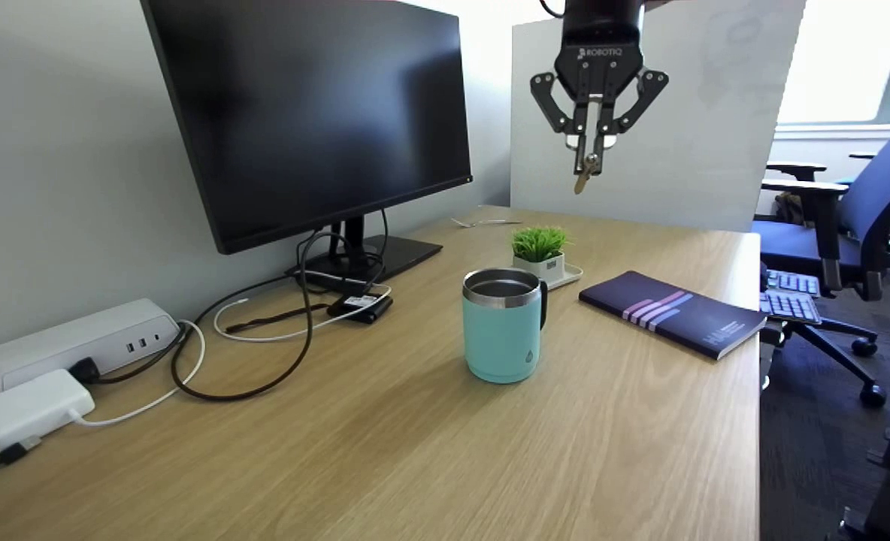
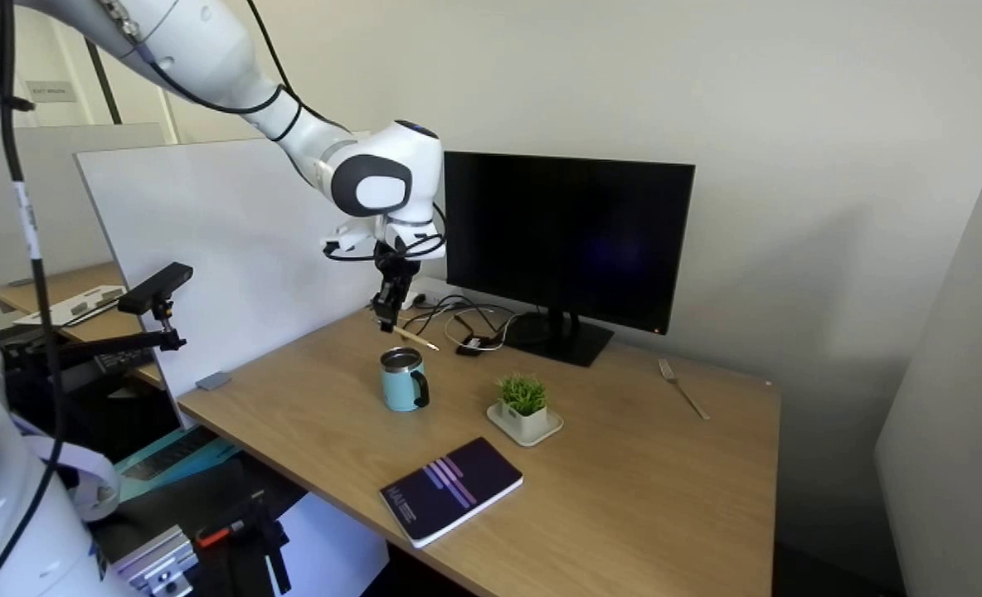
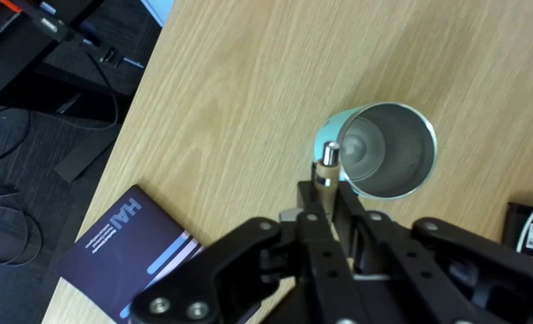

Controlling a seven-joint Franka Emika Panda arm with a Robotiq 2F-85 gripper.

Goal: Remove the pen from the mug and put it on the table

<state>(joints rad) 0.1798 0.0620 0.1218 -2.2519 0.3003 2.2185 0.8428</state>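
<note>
The end effector [image 1: 588, 165] pinches the pen [image 2: 415, 338] above the table [image 2: 648, 489] — the gripped part mostly hidden.

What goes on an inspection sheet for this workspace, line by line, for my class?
Surface: large light wood-grain table
Job's things: slim tan silver-tipped pen, held above the table; pale teal cylindrical metal-rimmed mug, upright, nothing seen inside
Clutter: dark purple rectangular notebook, small green potted plant, silver metal fork
Grippers: black two-fingered gripper, holding the pen
Cables: black cable and white cable, looped near the black flat-screen monitor
Surroundings: blue office chair past the table's edge
</note>
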